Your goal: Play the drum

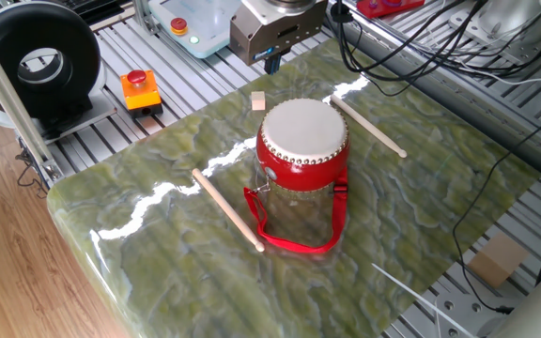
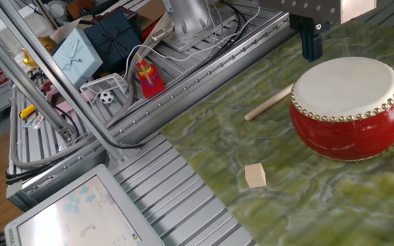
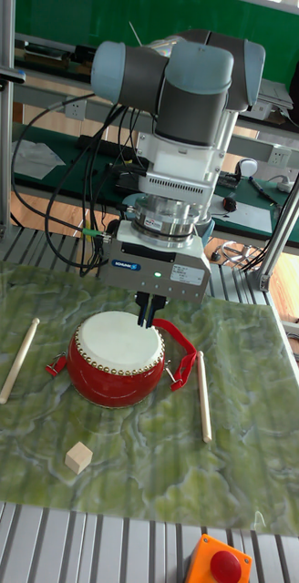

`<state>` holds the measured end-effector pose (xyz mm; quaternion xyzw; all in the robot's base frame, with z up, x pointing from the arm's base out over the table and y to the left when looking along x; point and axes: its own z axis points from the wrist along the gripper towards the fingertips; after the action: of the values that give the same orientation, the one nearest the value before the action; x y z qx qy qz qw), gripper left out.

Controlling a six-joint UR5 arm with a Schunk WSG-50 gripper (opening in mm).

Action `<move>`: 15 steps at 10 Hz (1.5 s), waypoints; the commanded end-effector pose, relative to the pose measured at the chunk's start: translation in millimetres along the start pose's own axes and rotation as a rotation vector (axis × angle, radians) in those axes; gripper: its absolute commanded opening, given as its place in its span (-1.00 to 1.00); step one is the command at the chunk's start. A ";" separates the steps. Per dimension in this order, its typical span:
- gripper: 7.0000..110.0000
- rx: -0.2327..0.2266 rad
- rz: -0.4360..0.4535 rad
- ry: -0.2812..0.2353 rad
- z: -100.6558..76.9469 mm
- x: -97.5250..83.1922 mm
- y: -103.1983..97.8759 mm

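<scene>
One fixed view: the drum (image 1: 301, 144) stands upright near the middle of the green marbled table (image 1: 421, 207), skin head up, studs around the rim. Its red strap (image 1: 294, 235) loops out on the surface toward the near edge. One wooden stick (image 1: 226, 208) lies beside the drum on the left, a second stick (image 1: 368, 126) on its far right, close to the rim. A small wooden cube (image 1: 258, 100) sits beyond the drum toward the far edge. The gripper (image 1: 272, 64) hangs over that far edge, dark fingers drawn together, holding nothing, clear of the drum. An orange box with a red button (image 1: 140, 90) rests on the metal frame off the table's left corner.

The other fixed view: the gripper (image 2: 311, 42) hangs just behind the drum (image 2: 347, 106); the fingers read as a single dark bar, no gap visible. Tips look level with or slightly above the skin; contact cannot be confirmed from this angle. The stick (image 2: 269, 104) pokes out from behind the drum. The cube (image 2: 255, 175) lies well apart toward the table's edge.

Tall fixed view: the gripper (image 3: 149, 312) points straight down over the rear rim of the drum (image 3: 117, 356). Fingers pressed narrow, empty. Sticks (image 3: 18, 359) flank the drum either side; the cube (image 3: 78, 456) lies in front.
</scene>
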<state>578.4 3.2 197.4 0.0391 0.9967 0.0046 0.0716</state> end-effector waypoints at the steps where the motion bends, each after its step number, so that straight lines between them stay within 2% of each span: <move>1: -1.00 -0.017 0.004 -0.001 -0.2 0.2 5.1; 3: -1.00 -0.023 0.012 -0.010 1.4 -0.5 11.6; 15: -1.00 -0.037 0.028 -0.019 0.8 -3.2 15.0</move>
<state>582.0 14.7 195.9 0.0491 0.9954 0.0154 0.0807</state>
